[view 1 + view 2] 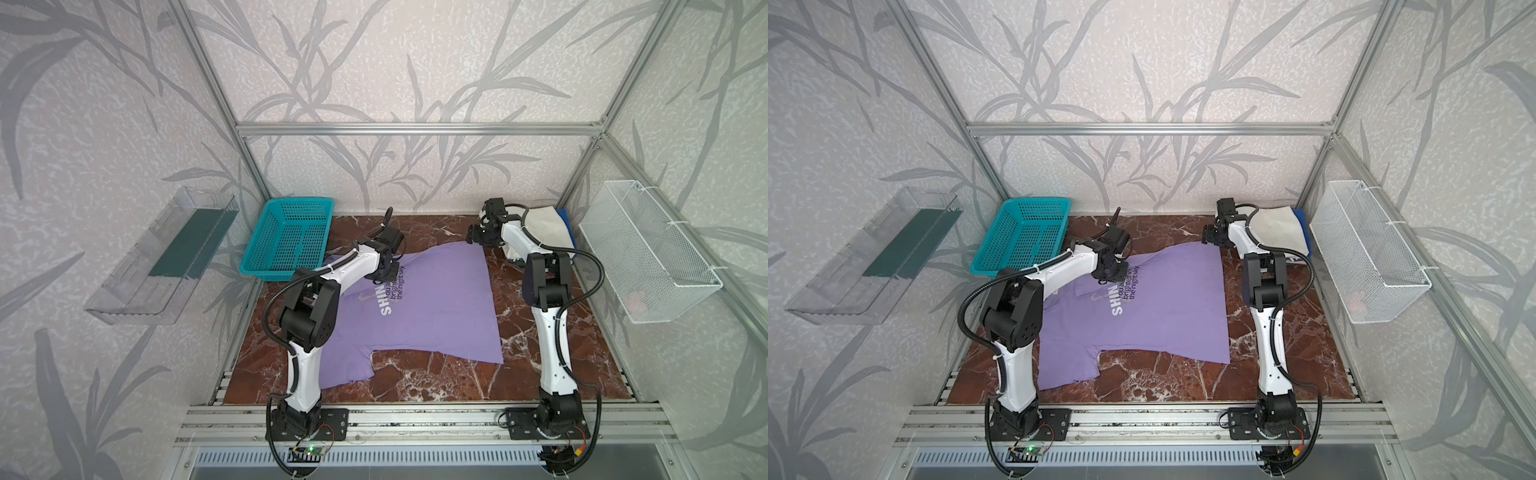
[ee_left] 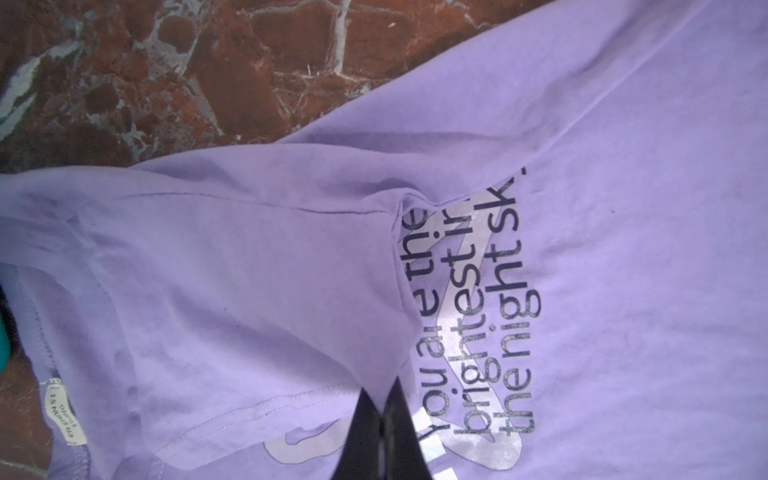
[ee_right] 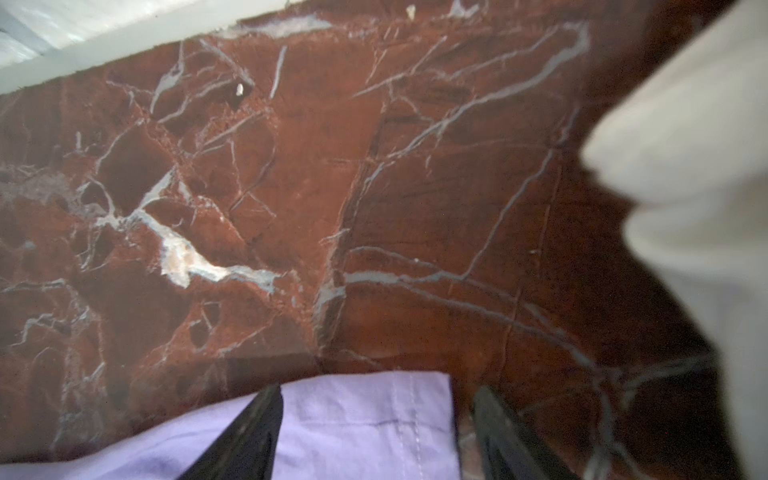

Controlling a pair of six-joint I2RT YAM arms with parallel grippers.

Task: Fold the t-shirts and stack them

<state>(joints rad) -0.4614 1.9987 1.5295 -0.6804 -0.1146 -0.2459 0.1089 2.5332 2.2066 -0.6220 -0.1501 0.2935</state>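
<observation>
The lavender t-shirt (image 1: 432, 307) is lying spread over the marble table (image 1: 552, 353), the left gripper (image 2: 382, 395) pinching a fold of it beside the chest lettering. The right gripper (image 3: 376, 390) is holding its jaws apart astride its far corner, and the cream-white t-shirt (image 1: 548, 224) is sitting in the table's far right corner.
</observation>
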